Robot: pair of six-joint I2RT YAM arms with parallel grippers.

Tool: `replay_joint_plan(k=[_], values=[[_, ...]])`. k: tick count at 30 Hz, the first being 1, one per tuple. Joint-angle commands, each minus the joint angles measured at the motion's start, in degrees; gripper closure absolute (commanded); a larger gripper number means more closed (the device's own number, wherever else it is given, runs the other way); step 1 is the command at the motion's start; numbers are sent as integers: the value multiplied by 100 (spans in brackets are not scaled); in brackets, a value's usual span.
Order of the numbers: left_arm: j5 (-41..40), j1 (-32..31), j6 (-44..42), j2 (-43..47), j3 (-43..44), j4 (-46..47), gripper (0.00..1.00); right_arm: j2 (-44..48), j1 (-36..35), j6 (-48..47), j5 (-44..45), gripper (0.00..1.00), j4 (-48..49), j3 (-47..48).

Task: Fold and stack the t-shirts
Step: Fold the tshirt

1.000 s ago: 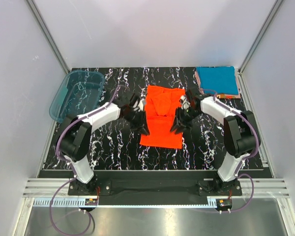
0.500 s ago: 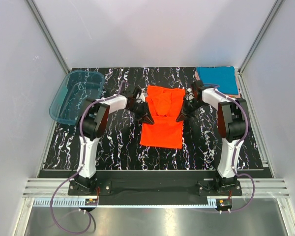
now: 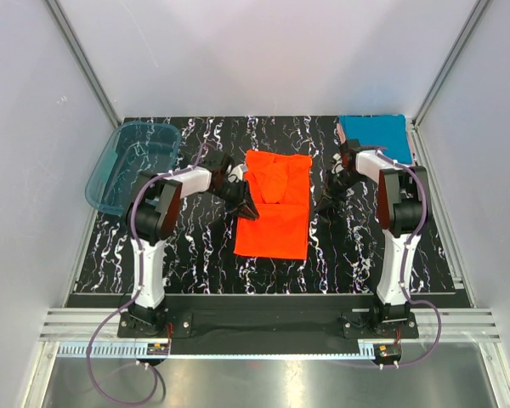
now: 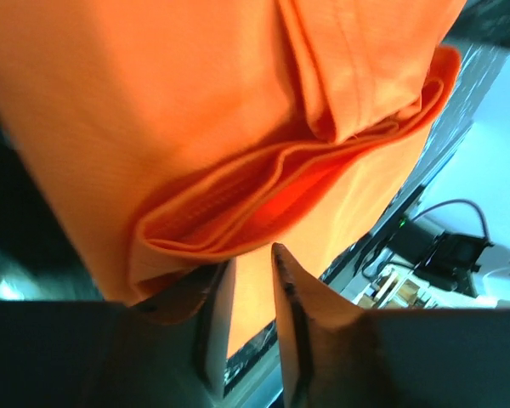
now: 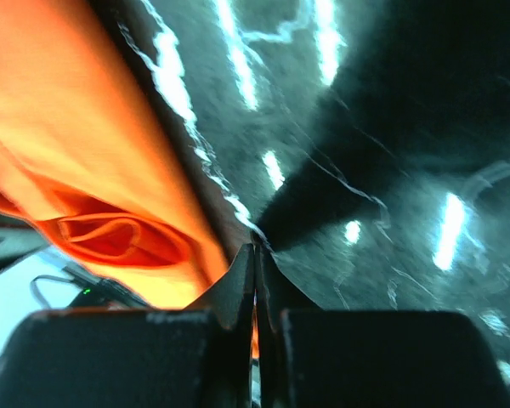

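The bright orange-red t-shirt (image 3: pixel 274 223) lies flat on the black marble table as a tall rectangle with a bunched fold near its top. My left gripper (image 3: pixel 245 206) is at its left edge, jaws a little apart, with the folded layers (image 4: pixel 195 127) just past the tips (image 4: pixel 253 255); nothing shows between them. My right gripper (image 3: pixel 323 206) is shut and empty, tips on the table (image 5: pixel 255 246) just right of the shirt's edge (image 5: pixel 68 127). The teal blue folded t-shirt (image 3: pixel 374 136) lies at the back right corner.
A translucent teal plastic tub (image 3: pixel 132 161) stands at the back left. Metal frame posts and grey walls close the table in at the sides and back. The black marble table (image 3: pixel 195 255) runs to a front rail by the arm bases.
The shirt has become a neater rectangle and shifted slightly left. My right gripper has moved off the shirt to the right. My left gripper stays at the left edge.
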State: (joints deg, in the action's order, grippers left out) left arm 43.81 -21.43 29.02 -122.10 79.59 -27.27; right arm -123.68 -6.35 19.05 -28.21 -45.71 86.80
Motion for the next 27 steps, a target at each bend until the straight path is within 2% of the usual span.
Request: replay_joint_plan(k=[1, 4, 7, 11, 14, 19, 23, 25, 27], values=[[-189, -54, -273, 616, -207, -42, 69, 528, -33, -200, 623, 97, -289, -58], [-801, -81, -448, 1299, -364, -226, 65, 1046, -42, -147, 641, 87, -359, -435], [-1233, -81, -607, 2073, -479, -314, 56, 1670, -94, -60, 614, 72, -298, -1068], [-1551, -89, -739, 2717, -655, -507, 55, 2286, -358, 116, 483, 61, -140, -1946], [-1709, -81, -801, 3086, -980, -525, 54, 2576, -630, 327, 430, 50, 18, -2246], [-1938, -72, -696, 3605, -1822, -604, 51, 2893, -894, 696, 228, 45, 229, -2449], [-1850, -81, -441, 4132, -2737, -228, 50, 3165, -1070, 881, 35, 42, 607, -3000], [-1737, -81, -257, 4449, -3088, 158, 52, 3393, -1123, 1056, -44, 49, 817, -3230], [-1666, -81, -55, 4781, -3519, 579, 56, 3595, -1201, 1284, -124, 64, 1151, -3468]])
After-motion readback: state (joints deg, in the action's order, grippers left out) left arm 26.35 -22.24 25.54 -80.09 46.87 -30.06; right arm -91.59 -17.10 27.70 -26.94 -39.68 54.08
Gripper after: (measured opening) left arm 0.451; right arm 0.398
